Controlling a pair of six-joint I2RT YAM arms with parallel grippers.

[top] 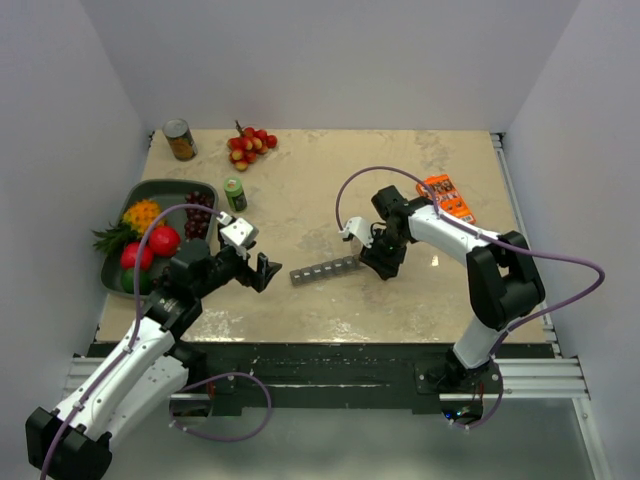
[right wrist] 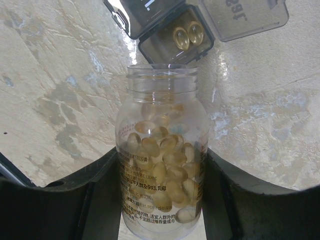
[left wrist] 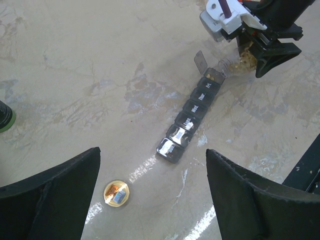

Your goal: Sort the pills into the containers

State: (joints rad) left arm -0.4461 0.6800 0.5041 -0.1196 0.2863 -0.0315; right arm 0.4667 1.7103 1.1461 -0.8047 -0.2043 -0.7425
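Two pills (right wrist: 188, 35) are lying in the containers (left wrist: 192, 115). Right gripper (right wrist: 161, 167) is squeezing the slick-looking, light bottle (right wrist: 162, 125) mid-body; left gripper (left wrist: 152, 167) is gaping.

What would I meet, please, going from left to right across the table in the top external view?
fruit tray → green-capped bottle → pill organiser strip → right gripper, holding the pill bottle → orange packet

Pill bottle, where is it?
The bottle is mid-table in the top view, in the right end effector, mouth at the open end of the pill organizer.
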